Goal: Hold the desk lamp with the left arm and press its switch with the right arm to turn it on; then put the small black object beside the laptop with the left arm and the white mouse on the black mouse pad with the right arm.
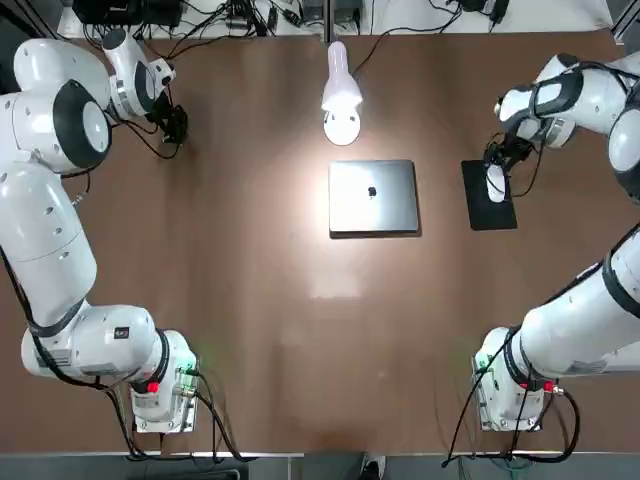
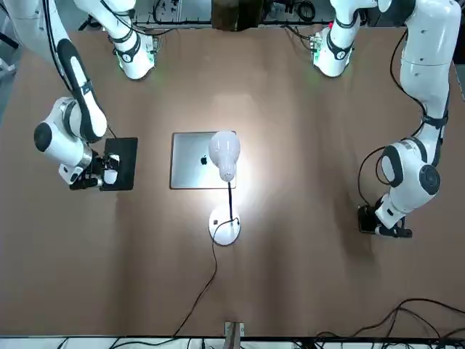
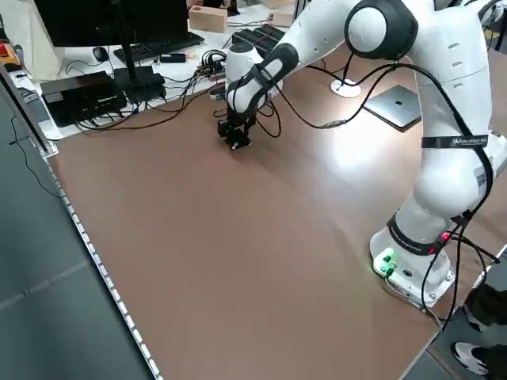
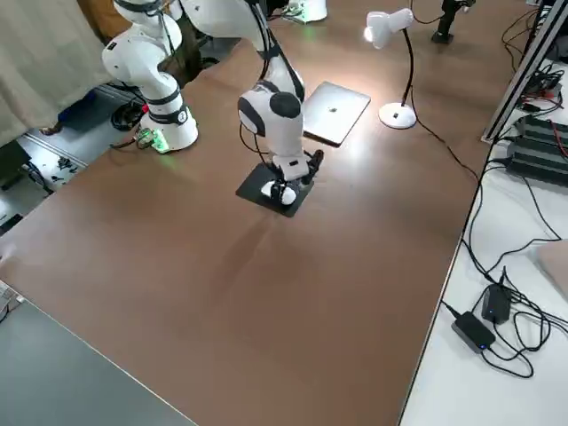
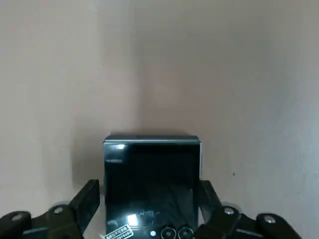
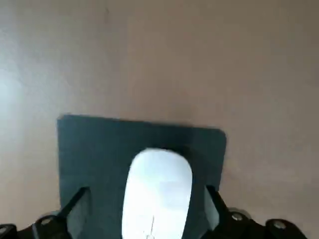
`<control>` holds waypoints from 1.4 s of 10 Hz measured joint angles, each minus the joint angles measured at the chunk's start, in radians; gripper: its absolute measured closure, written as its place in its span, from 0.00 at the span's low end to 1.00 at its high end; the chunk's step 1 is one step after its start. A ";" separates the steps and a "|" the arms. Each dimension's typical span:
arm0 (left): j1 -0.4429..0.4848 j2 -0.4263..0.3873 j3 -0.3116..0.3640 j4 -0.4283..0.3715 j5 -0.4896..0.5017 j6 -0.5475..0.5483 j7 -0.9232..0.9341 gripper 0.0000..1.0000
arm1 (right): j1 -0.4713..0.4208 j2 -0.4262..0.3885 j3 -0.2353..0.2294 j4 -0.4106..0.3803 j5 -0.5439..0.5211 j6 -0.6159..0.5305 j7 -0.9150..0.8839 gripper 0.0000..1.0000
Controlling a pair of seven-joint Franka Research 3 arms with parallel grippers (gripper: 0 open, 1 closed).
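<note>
The desk lamp [image 1: 340,90] stands lit at the far middle of the table, behind the grey laptop [image 1: 373,197]. At the far left my left gripper [image 1: 174,128] is down at the table, open, its fingers [image 5: 89,199] flanking the small black object [image 5: 152,169] closely. To the right of the laptop, the white mouse [image 6: 157,184] lies on the black mouse pad [image 1: 490,205]. My right gripper [image 1: 495,180] hovers over it, open, with clear gaps between its fingers [image 6: 212,204] and the mouse.
The lamp's black cord [image 2: 207,280] trails over the table's far edge. Cables and boxes [image 3: 87,91] crowd a white bench beyond that edge. Both arm bases [image 1: 160,395] sit at the near edge, with bare brown tabletop [image 1: 330,330] between them.
</note>
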 joint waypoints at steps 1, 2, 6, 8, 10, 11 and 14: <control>-0.001 0.003 0.000 0.000 0.000 0.002 0.000 0.10 | 0.004 -0.044 0.000 0.056 0.000 -0.057 0.013 0.00; -0.002 0.010 0.000 0.000 0.000 0.011 0.000 0.09 | 0.004 -0.077 -0.003 0.156 0.000 -0.178 0.024 0.00; 0.000 0.021 0.000 0.001 0.000 0.023 0.001 0.14 | -0.029 -0.103 -0.023 0.604 -0.053 -0.662 0.069 0.00; 0.002 0.017 0.002 0.003 0.000 0.024 0.004 0.20 | -0.040 -0.103 -0.024 0.772 -0.109 -0.833 0.070 0.00; 0.004 0.017 0.002 0.005 0.000 0.030 0.015 0.20 | -0.040 -0.104 -0.029 0.882 -0.122 -0.948 0.075 0.00; 0.004 0.010 -0.001 0.010 0.000 0.030 0.016 0.20 | -0.040 -0.103 -0.034 0.910 -0.134 -0.974 0.075 0.00; -0.015 -0.102 -0.059 -0.067 0.000 0.005 -0.027 0.20 | -0.015 -0.097 -0.027 0.927 -0.179 -0.982 0.091 0.00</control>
